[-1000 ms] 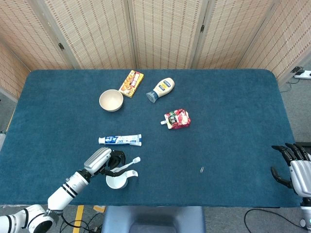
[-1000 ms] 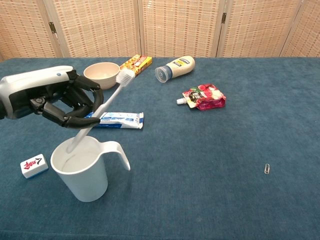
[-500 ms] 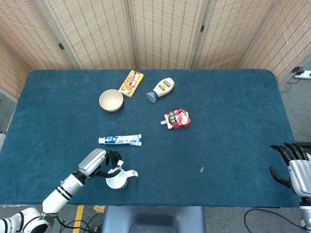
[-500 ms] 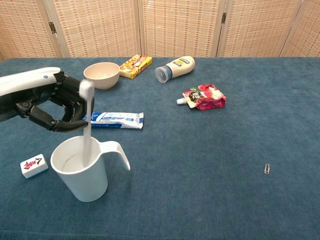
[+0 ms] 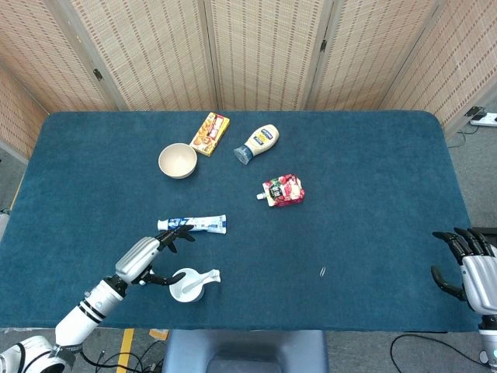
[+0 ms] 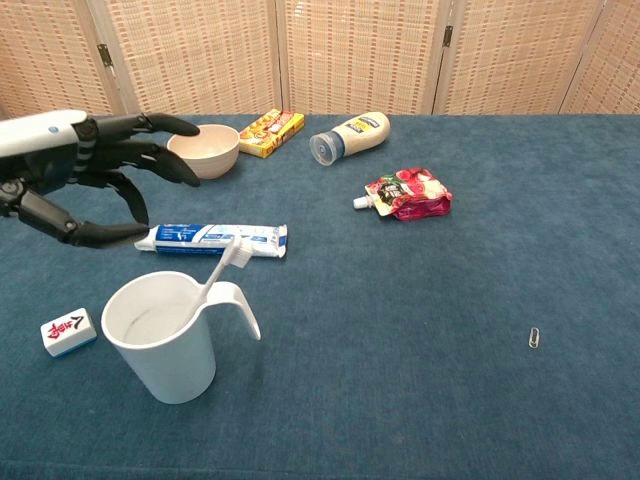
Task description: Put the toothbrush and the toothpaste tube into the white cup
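Bare cloth (image 5: pixel 373 202) beyond pouch (image 5: pixel 284 190)

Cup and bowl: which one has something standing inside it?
The white cup near the left hand. The toothbrush leans inside it, head poking over the rim. The bowl at the back shows nothing inside.

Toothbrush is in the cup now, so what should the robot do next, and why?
Probably lower the open left hand onto the toothpaste tube and grip it. The toothbrush already leans inside the white cup, while the tube lies flat on the table just behind the cup, right below that hand.
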`<state>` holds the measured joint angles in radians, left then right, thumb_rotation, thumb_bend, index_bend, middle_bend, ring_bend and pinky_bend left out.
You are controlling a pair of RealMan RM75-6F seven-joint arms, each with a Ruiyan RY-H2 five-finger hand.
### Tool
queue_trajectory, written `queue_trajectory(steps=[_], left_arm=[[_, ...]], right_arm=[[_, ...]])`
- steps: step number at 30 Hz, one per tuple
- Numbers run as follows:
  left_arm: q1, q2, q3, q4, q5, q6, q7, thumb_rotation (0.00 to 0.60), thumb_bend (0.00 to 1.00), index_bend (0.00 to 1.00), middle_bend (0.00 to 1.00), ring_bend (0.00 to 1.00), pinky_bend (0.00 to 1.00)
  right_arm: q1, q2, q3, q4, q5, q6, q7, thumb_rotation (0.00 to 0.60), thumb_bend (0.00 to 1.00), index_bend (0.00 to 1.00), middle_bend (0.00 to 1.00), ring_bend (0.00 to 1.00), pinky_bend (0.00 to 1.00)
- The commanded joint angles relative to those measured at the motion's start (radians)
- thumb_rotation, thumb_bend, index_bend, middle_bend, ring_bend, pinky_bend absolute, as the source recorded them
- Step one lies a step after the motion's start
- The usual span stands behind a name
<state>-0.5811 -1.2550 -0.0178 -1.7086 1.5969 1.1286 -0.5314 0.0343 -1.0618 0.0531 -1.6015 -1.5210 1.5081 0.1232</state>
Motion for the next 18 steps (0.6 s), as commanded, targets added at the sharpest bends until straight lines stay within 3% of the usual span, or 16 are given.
queue_trajectory(steps=[1,8,14,18], left_arm=[[-0.006,0.052,-0.045,-0.027,-0.027,0.024,-0.059,0.6,0.33,0.14,0.27,0.2,0.42],[-0.035,0.038,-0.142,0.06,-0.217,-0.033,-0.014,0.6,0.33,0.3,0.36,0.28,0.47],[-0.092,-0.042,-0.159,0.219,-0.31,-0.12,0.172,0.6,0.33,0.37,0.44,0.35,0.48],[-0.129,-0.113,-0.158,0.333,-0.33,-0.157,0.283,0.6,0.33,0.39,0.56,0.44,0.5]], right_arm=[[0.0,0.0,0.0,-0.001,-0.001,0.0,0.0,0.6,0.28,0.25,0.28,0.14,0.12],[0.001,0.001,0.0,-0.002,-0.003,0.001,0.0,0.6,0.28,0.25,0.28,0.14,0.12],[0.002,0.002,-0.001,-0.003,-0.006,0.001,0.0,0.6,0.28,0.25,0.28,0.14,0.12],[0.001,0.004,-0.001,-0.007,-0.006,0.002,-0.003,0.6,0.28,0.25,0.28,0.14,0.12]])
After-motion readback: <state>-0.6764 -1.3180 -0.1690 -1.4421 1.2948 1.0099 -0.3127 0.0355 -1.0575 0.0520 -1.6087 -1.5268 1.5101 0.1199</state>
